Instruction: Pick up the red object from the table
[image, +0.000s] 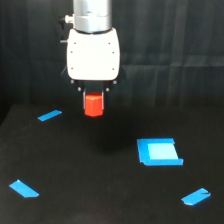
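Red-orange hexagonal block (93, 105) hung clamped in the white tool (93, 100), apparently clear of the matte black desk (100, 190); only a steady hold remained.

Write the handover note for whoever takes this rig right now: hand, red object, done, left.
Hand: shut on the red object, which sits between its fingers directly below the white wrist housing.
Red object: appears lifted off the table, with dark space beneath it.
Table: blue square patch at the exterior view's right, and blue tape strips at far left, near left and near right.
Done: grasp made, lift apparently made.
Left: keep the grip; confirm clearance, since one view cannot show height for certain.
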